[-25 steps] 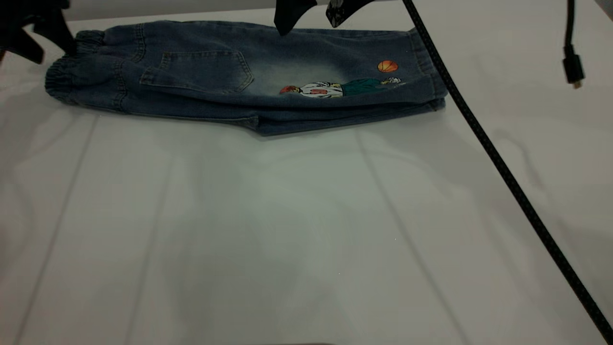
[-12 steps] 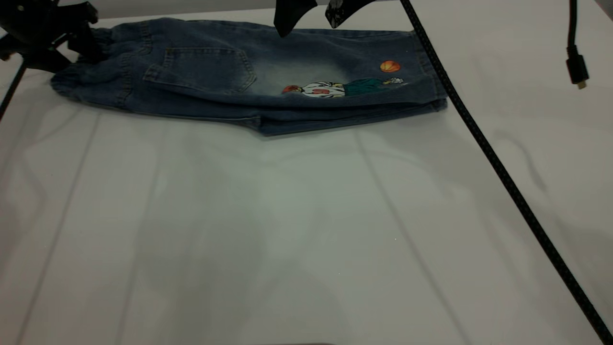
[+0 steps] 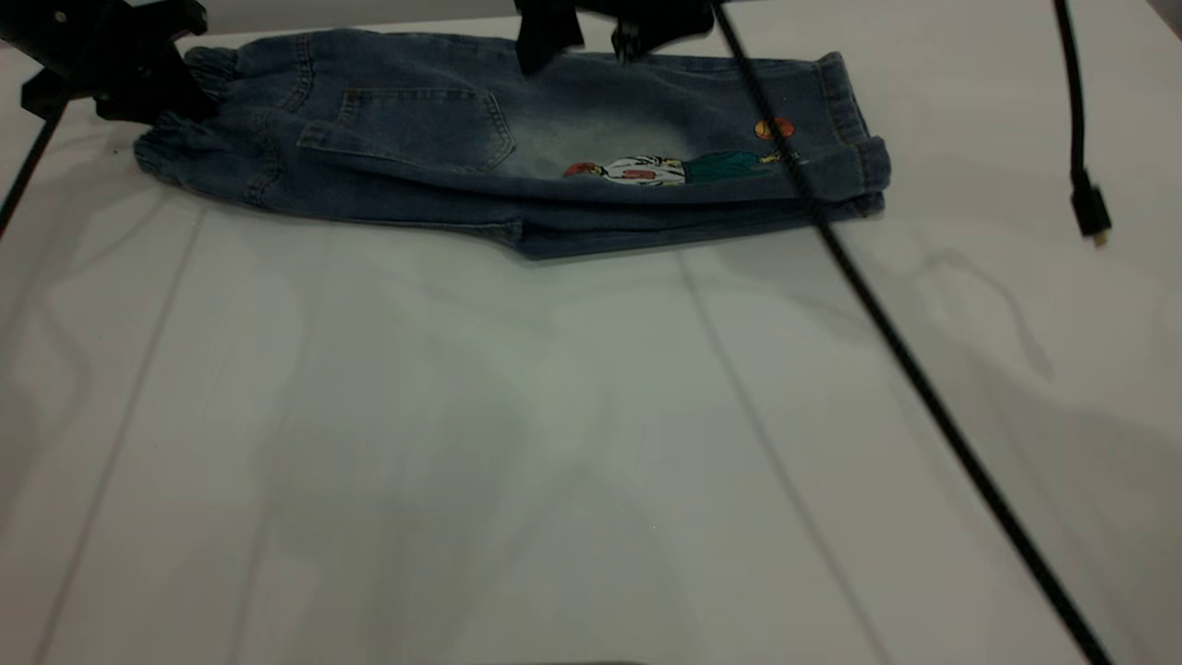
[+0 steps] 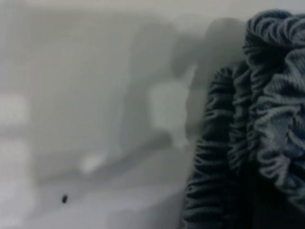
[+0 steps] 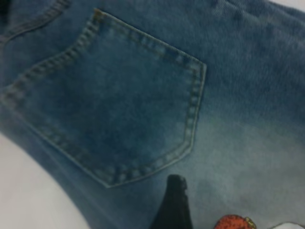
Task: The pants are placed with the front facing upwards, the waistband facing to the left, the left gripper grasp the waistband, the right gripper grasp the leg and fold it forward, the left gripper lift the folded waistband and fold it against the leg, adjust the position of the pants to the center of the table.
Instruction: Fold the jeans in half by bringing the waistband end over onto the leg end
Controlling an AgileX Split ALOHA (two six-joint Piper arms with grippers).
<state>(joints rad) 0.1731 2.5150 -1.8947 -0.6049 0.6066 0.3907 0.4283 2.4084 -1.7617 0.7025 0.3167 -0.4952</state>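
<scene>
Exterior view shows the pants [image 3: 517, 157] lying folded lengthwise at the far edge of the white surface [image 3: 517, 443], with the waistband [image 3: 189, 139] toward the view's left and the leg [image 3: 739, 166] stretching to the right, its stitched hem [image 3: 854, 148] at the end. A back pocket [image 3: 416, 129] faces up, next to a pale faded patch [image 3: 600, 139], and the cartoon basketball-player print [image 3: 665, 169] with its orange ball [image 3: 771, 129] sits near the hem. The left gripper [image 3: 157, 92] is at the far left, pressed against the gathered waistband, which looks bunched and a little raised there; whether its fingers are clamped on the cloth cannot be told from these views. Left wrist view shows the ruffled folds of the waistband [image 4: 257, 124] very close, beside bare surface [image 4: 86, 95]. The right gripper [image 3: 596, 37] hangs at the top edge over the far side of the pants, above the faded patch, with its two dark fingers [image 3: 540, 42] standing apart and holding nothing. Right wrist view looks down on the pocket [image 5: 119, 105] and one dark fingertip [image 5: 174, 205] just over the denim. A black braided cable [image 3: 905, 369] crosses the leg and runs diagonally toward the near right, and a second cable with a plug [image 3: 1090, 208] dangles at the right.
</scene>
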